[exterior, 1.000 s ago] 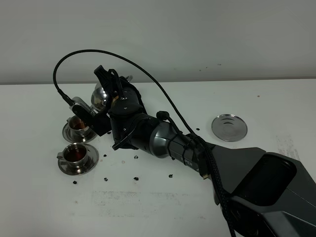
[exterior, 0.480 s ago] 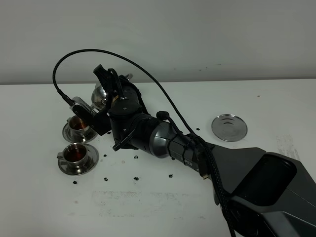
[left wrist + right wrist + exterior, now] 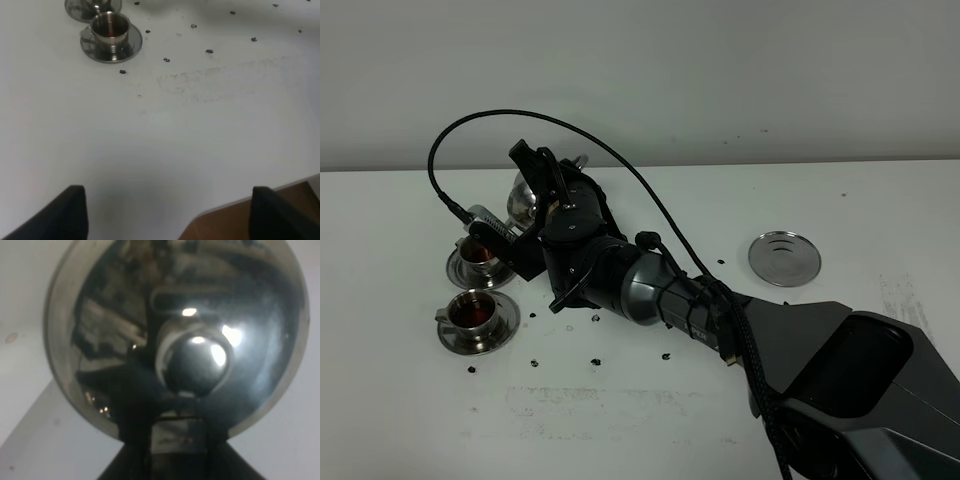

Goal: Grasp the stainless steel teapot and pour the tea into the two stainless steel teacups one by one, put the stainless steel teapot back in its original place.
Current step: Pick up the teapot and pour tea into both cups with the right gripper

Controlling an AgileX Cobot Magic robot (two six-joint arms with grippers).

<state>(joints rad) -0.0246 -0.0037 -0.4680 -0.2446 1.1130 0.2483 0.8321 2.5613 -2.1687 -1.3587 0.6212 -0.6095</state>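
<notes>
Right gripper clamps your teapot near the far teacup.
Disc well apart on white table; left gripper wide, empty.

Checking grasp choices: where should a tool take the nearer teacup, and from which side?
The nearer teacup's small side handle, from the high view's left: it juts that way, clear of the other cup. The cup stands upright with tea inside, so stay level.

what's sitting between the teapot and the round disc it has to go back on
Nothing visible stands on the table between the teapot and the flat steel disc. Only small dark specks mark that stretch, and the right arm holding the pot reaches across it.
</notes>
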